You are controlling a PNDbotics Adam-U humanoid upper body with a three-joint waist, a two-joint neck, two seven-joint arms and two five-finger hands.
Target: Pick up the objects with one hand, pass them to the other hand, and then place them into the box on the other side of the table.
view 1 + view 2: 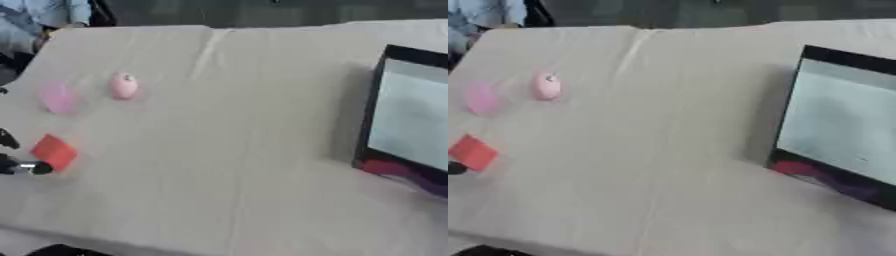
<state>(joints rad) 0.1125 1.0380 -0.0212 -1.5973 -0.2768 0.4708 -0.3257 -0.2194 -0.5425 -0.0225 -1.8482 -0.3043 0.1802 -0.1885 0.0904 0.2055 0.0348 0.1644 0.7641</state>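
The left hand (19, 164) enters at the left edge of the counter (227, 150), far left of the box (411, 117). Only dark fingertips show, near the lower edge of a red block (54, 151); whether they are curled or straight cannot be determined. A flat pink object (58, 97) lies beyond the red block. A pink egg-shaped object (123, 85) lies just right of it. The box, black-rimmed with a pale interior, stands at the right edge. The right hand is out of view.
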